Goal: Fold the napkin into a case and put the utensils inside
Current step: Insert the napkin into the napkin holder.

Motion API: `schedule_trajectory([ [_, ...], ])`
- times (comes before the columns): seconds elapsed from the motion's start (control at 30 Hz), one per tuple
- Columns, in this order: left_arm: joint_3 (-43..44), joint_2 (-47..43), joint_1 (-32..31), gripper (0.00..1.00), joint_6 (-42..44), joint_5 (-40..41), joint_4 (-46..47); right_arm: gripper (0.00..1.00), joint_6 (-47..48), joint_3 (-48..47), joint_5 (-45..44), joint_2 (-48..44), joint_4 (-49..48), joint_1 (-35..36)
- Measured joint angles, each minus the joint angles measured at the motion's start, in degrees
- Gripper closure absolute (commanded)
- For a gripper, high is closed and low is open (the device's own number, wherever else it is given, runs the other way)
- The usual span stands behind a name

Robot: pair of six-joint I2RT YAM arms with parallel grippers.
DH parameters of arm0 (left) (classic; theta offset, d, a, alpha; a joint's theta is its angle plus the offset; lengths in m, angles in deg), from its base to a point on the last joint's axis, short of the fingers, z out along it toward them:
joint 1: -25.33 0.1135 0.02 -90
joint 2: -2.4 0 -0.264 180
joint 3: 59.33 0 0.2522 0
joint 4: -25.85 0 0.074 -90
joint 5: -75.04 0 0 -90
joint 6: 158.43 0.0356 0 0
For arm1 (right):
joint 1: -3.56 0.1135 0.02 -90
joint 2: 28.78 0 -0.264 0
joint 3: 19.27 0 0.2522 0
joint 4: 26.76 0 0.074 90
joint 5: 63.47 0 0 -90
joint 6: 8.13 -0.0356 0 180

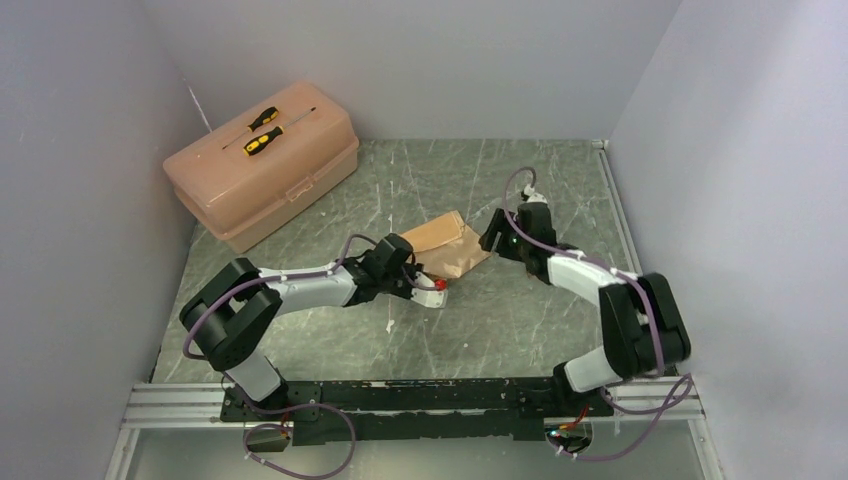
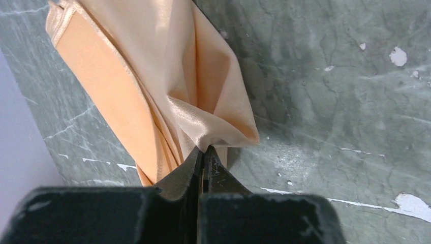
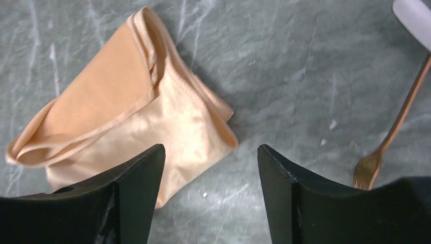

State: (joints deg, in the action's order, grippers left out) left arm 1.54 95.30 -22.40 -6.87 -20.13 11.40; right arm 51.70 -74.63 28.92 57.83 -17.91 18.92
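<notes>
The napkin (image 1: 447, 245) lies partly folded and creased in the middle of the table, a shiny peach-tan cloth. My left gripper (image 2: 205, 148) is shut on its near corner and pinches the satin (image 2: 152, 76) between its fingertips; from above it sits at the cloth's near left corner (image 1: 443, 280). My right gripper (image 3: 209, 152) is open just right of the napkin (image 3: 152, 112), holding nothing, its left finger (image 3: 142, 173) over the cloth's edge. From above it stands at the cloth's right side (image 1: 490, 240). One golden-brown fork (image 3: 394, 127) lies on the table to its right, tines toward the camera. I see no other utensils.
A pink plastic toolbox (image 1: 262, 175) stands at the back left with two yellow-and-black screwdrivers (image 1: 262, 131) on its lid. Grey walls close in the left, back and right. A white rounded part (image 3: 414, 15) shows beyond the fork's handle.
</notes>
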Motion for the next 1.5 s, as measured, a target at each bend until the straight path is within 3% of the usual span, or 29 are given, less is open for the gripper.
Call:
schedule_trajectory([
  [0.1, 1.0, 0.0, 0.3, 0.97, -1.8, -0.1, -0.3, 0.39, 1.3, 6.2, 2.3, -6.3, -4.1, 0.7],
  [0.23, 3.3, 0.0, 1.4, 0.97, -5.1, -0.7, -2.4, 0.37, 5.7, 12.7, 10.8, -9.4, -11.0, 2.3],
  [0.5, 6.0, 0.0, 4.4, 0.97, -11.7, -2.1, -5.9, 0.26, 18.3, 9.7, 28.9, -2.6, -19.8, 6.5],
  [0.87, 7.0, 0.0, 7.1, 0.97, -19.3, -4.1, -7.7, 0.25, 28.4, 5.4, 41.8, 7.0, -30.2, 10.2],
  [1.13, 8.4, 1.3, 8.1, 0.97, -23.5, -4.3, -7.8, 0.25, 26.1, 4.7, 45.6, 15.4, -38.6, 10.4],
  [1.3, 9.2, 1.7, 8.7, 0.97, -25.0, -4.5, -8.1, 0.25, 26.2, 3.3, 46.2, 17.2, -39.0, 10.4],
  [1.5, 11.3, 2.3, 10.0, 0.97, -26.9, -4.6, -10.2, 0.37, 26.7, -0.3, 45.1, 18.9, -37.6, 10.4],
])
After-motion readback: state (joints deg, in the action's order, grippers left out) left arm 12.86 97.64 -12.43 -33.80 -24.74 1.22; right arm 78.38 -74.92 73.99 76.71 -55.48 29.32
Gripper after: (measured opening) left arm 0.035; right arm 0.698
